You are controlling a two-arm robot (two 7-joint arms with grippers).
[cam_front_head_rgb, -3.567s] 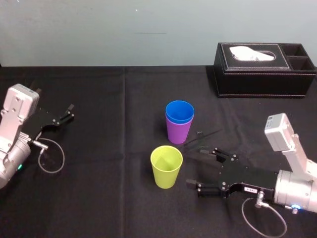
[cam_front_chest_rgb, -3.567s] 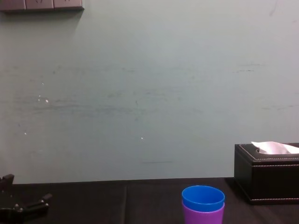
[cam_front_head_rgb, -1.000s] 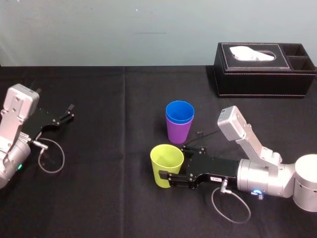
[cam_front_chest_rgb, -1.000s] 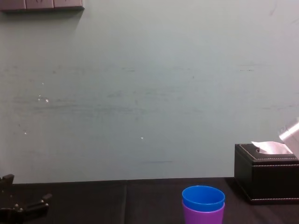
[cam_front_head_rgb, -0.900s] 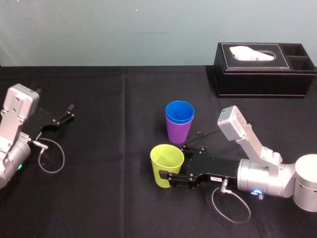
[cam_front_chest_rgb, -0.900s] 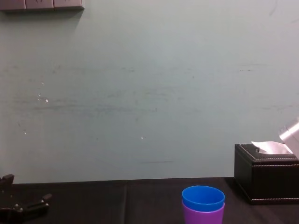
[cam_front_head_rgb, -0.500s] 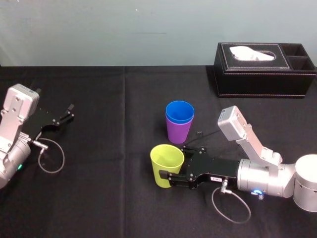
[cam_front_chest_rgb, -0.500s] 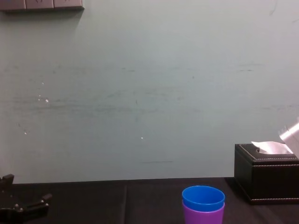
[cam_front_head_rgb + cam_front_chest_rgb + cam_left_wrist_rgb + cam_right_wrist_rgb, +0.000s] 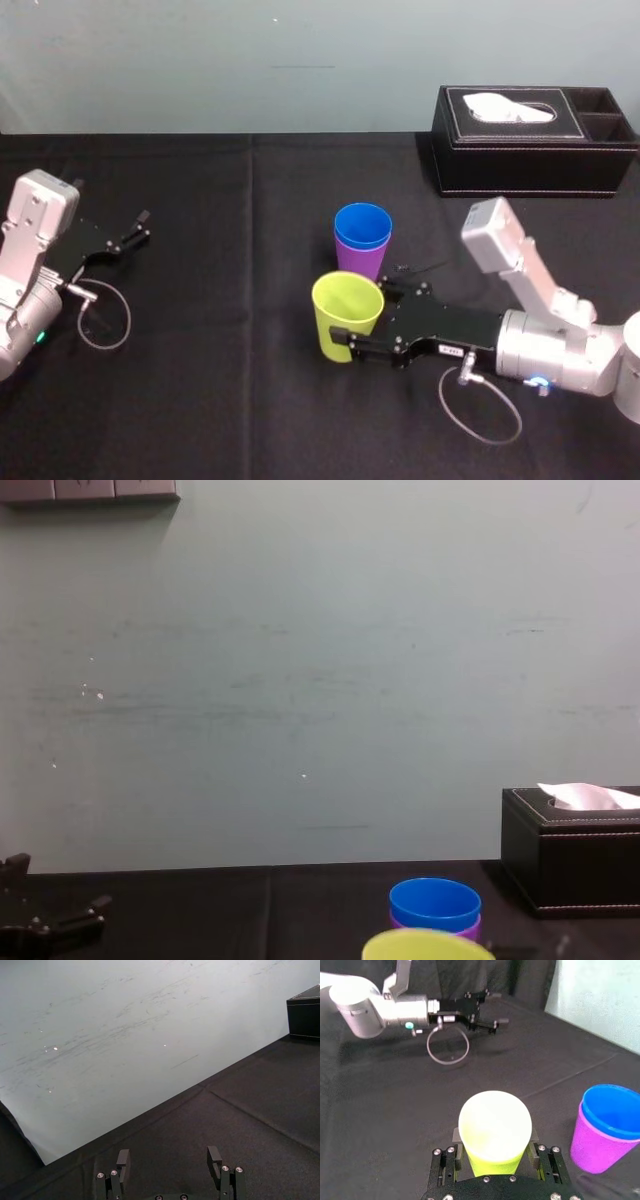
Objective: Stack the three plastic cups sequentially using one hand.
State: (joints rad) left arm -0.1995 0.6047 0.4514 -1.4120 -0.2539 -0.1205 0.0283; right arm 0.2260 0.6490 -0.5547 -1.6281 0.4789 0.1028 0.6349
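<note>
My right gripper [image 9: 353, 323] is shut on the yellow-green cup [image 9: 345, 312], its fingers [image 9: 454, 1138] pressing the cup's two sides. The cup [image 9: 494, 1127] hangs upright just above the cloth, right in front of the stack. That stack is the blue cup [image 9: 362, 226] nested inside the purple cup [image 9: 360, 259], standing at the table's middle. From the chest, the yellow-green rim [image 9: 425, 946] rises in front of the blue cup [image 9: 434, 903]. My left gripper [image 9: 135, 228] rests parked at the far left, open, nothing between its fingers [image 9: 122, 1157].
A black tissue box [image 9: 535, 140] stands at the back right against the wall. A black cloth [image 9: 220, 400] covers the table. A loose cable loop [image 9: 103, 318] lies by the left arm.
The right gripper has lifted the yellow-green cup and carried it a little back and right, toward the blue-and-purple stack. Its rim now shows in the chest view. The left arm has not moved.
</note>
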